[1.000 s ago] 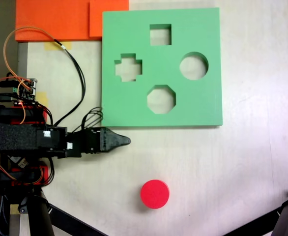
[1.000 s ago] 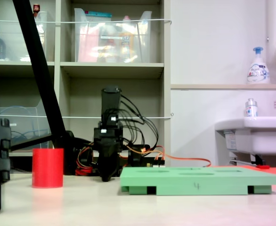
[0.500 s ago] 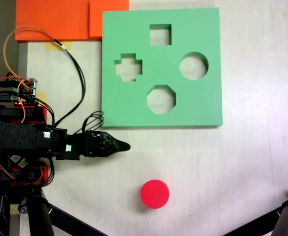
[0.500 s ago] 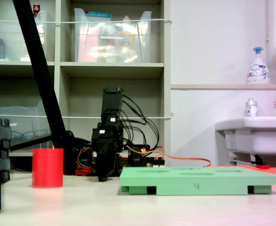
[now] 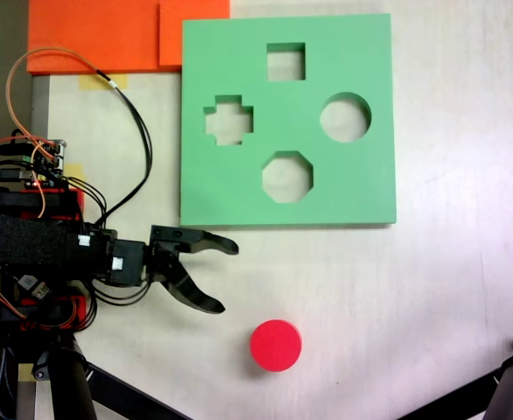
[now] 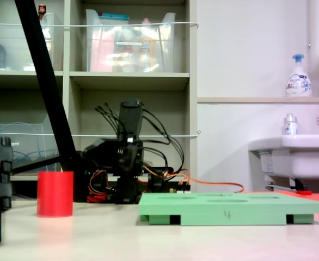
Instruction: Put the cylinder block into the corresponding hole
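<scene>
Since a second ago the gripper (image 5: pixel 224 277) has gone from shut, with its black tips drawn to a single point, to wide open, with one jaw now pointing away from the green foam board (image 5: pixel 239 188) toward the cylinder block (image 5: pixel 276 345). The block and the board have not moved.

In a fixed view from above, the two jaws spread in a broad V with nothing between them; one tip lies just off the board's near edge, the other points toward the block. The gripper holds nothing and touches neither the block nor the board.

The red cylinder block stands upright on the pale table (image 5: pixel 432 289), near the table's lower edge in that view and well apart from the board. In a fixed view from table level it stands left of the arm (image 6: pixel 55 194), with the gripper (image 6: pixel 116 163) to the block's right (the jaws merge with the cables there).

The round hole (image 5: pixel 345 117) sits near the board's right edge, beside the octagonal cutout (image 5: pixel 286 176), and is open. Orange sheets (image 5: pixel 99 35) lie at the table's upper left corner.
</scene>
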